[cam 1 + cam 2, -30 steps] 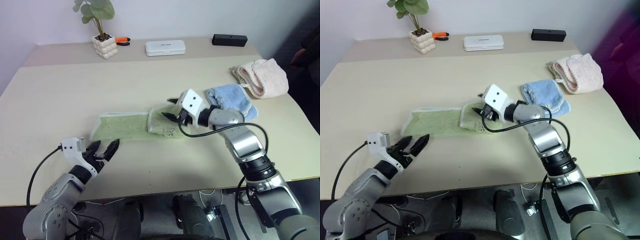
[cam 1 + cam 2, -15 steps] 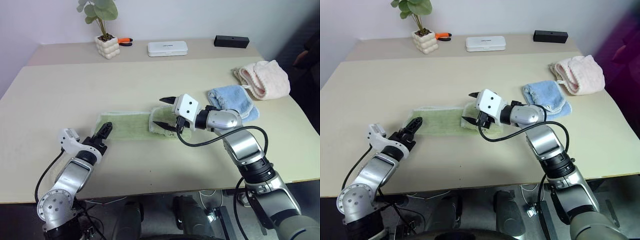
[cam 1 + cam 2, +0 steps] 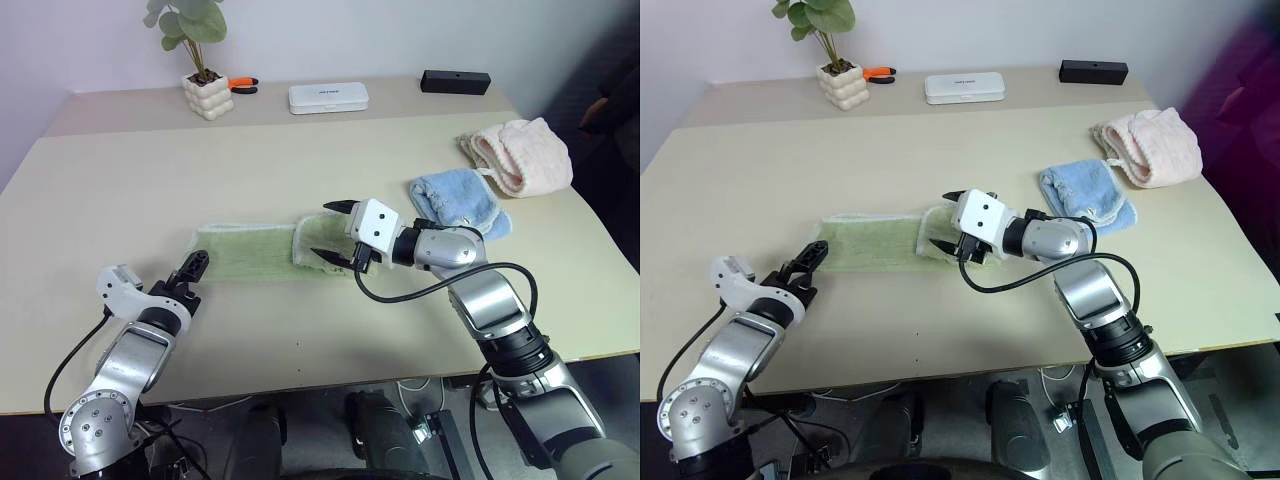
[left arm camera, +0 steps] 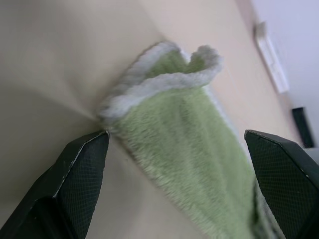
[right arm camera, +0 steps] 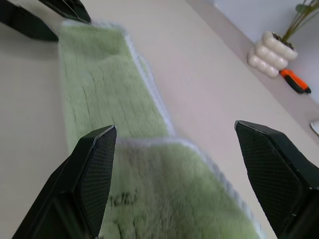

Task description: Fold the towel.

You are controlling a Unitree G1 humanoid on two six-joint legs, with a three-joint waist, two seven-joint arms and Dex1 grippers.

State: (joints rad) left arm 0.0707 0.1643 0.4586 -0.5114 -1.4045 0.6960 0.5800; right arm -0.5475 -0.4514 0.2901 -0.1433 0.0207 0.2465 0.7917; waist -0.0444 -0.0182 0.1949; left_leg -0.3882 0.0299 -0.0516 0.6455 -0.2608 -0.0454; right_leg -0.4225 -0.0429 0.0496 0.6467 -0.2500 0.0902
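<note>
We're looking at an office or lab test room: a plain beige table (image 3: 120, 190) against a bare white wall (image 3: 330, 35), with a potted plant (image 3: 200, 60), orange-handled pliers (image 3: 243, 85), a white case (image 3: 328, 97) and a black box (image 3: 456, 81) lined up along the far edge.
</note>
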